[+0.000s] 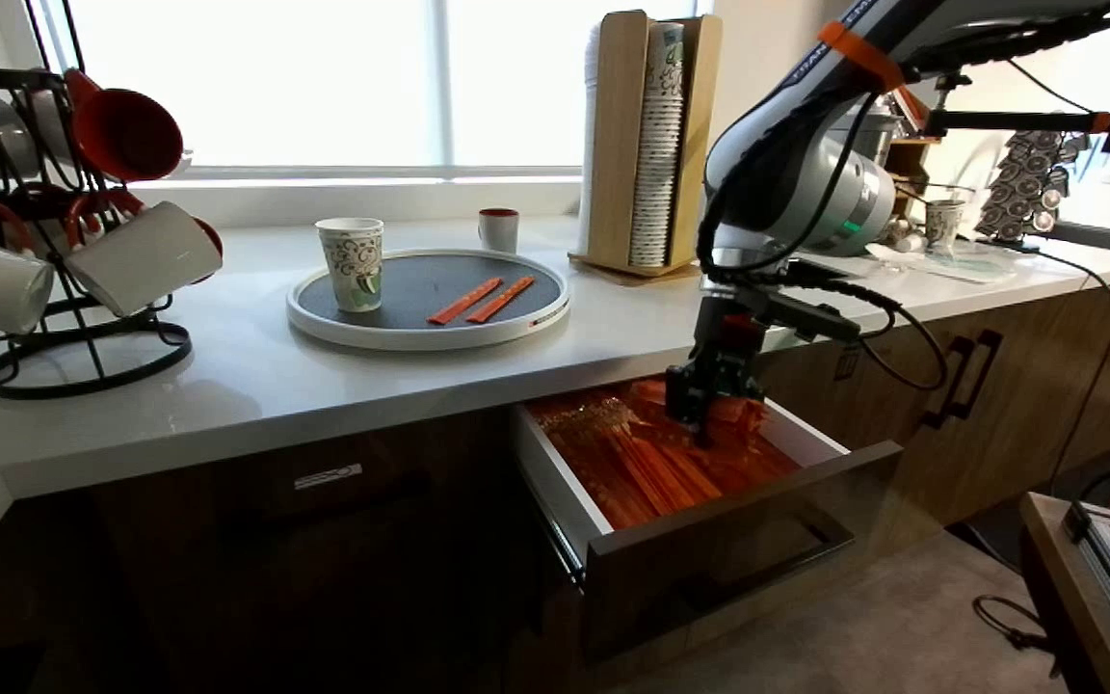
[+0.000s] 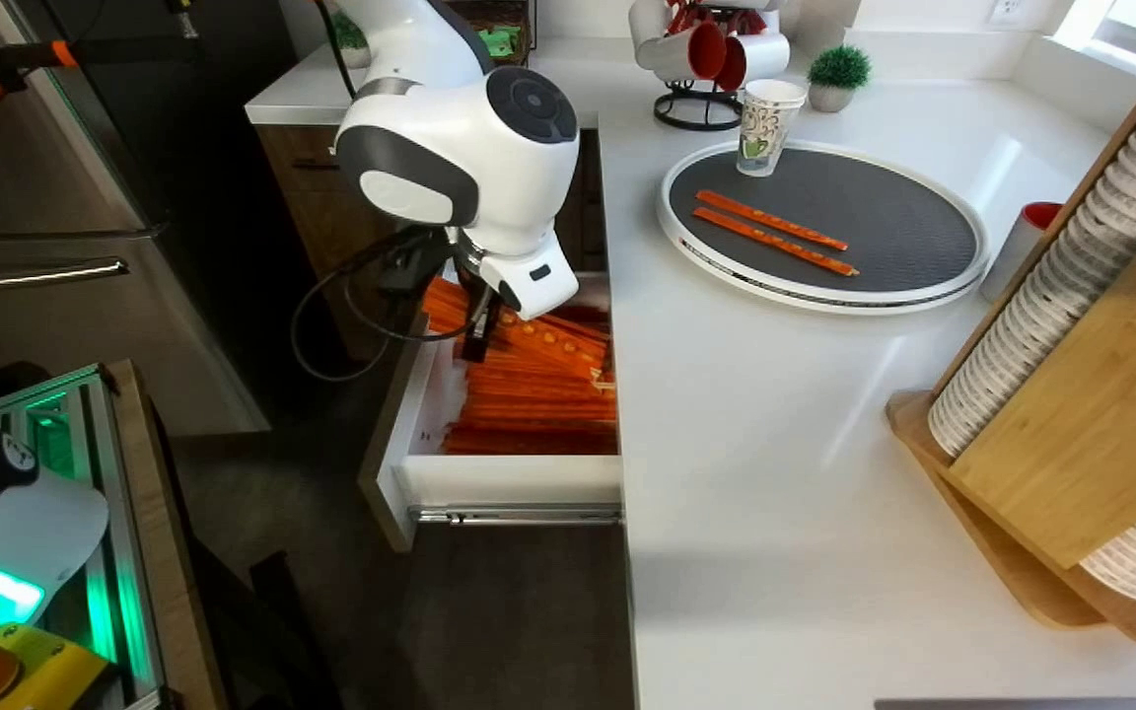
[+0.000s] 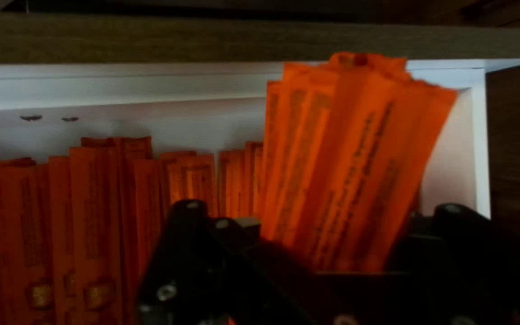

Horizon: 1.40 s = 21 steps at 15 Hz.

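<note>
Orange packets point(image 3: 345, 167), fanned into an uneven bundle, are held tilted in or just over the pulled-out drawer point(image 2: 509, 481); the exact height cannot be told. The gripper point(image 1: 700, 424) has its fingers point(image 3: 176, 266) narrowed about this bundle, though the tips are too dark to make out. More packets point(image 1: 647, 467) lie loose in the drawer, left of the gripper in an exterior view.

Risks, as judged: outer packets could slip free, since the fan is ragged and pressure may not reach each one. Bundle ends could catch on the near drawer front point(image 1: 690, 573) or the far counter edge point(image 1: 324, 425) if raised crookedly. A slack cable point(image 1: 942, 361) beside the arm point(image 1: 806, 193) could snag on that front.

Beyond, the counter point(image 2: 775, 444) carries a round tray point(image 1: 420, 338) bearing two flat packets point(image 1: 465, 300) and a paper cup point(image 1: 355, 275), easily toppled. Left of it stands a mug rack point(image 1: 83, 393); right, a tall cup holder point(image 1: 618, 145), likely to restrict a sweep that way. A small mug point(image 1: 499, 232) sits behind the tray, before the window point(image 1: 256, 77).
</note>
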Tool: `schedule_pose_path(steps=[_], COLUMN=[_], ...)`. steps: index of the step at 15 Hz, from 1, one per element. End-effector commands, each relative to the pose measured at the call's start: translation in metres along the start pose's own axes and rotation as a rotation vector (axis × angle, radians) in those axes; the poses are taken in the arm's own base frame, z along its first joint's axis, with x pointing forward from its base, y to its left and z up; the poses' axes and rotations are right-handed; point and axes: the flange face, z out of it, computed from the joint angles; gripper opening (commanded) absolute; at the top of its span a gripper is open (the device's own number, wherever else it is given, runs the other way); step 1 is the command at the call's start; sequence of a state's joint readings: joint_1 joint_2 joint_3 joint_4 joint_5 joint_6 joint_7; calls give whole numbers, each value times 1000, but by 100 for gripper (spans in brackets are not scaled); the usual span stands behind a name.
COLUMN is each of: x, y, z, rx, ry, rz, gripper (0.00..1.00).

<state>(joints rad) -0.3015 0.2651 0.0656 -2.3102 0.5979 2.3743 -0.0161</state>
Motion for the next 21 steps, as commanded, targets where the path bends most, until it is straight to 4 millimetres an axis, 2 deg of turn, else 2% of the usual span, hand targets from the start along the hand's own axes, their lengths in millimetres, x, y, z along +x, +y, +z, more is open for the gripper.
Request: schedule_pose_path(steps=[1,7,13,15,21], x=[-17,-46,-75,-81,-91], y=[-1,-8,-32,-39,-47], z=[-23,-55,-90,-93,-81], rx=[22,25,22,10,-25], ry=[-102,-220,-160,-153,-123], rz=[70,110,114,113,88], gripper=[0,0,0,0,0])
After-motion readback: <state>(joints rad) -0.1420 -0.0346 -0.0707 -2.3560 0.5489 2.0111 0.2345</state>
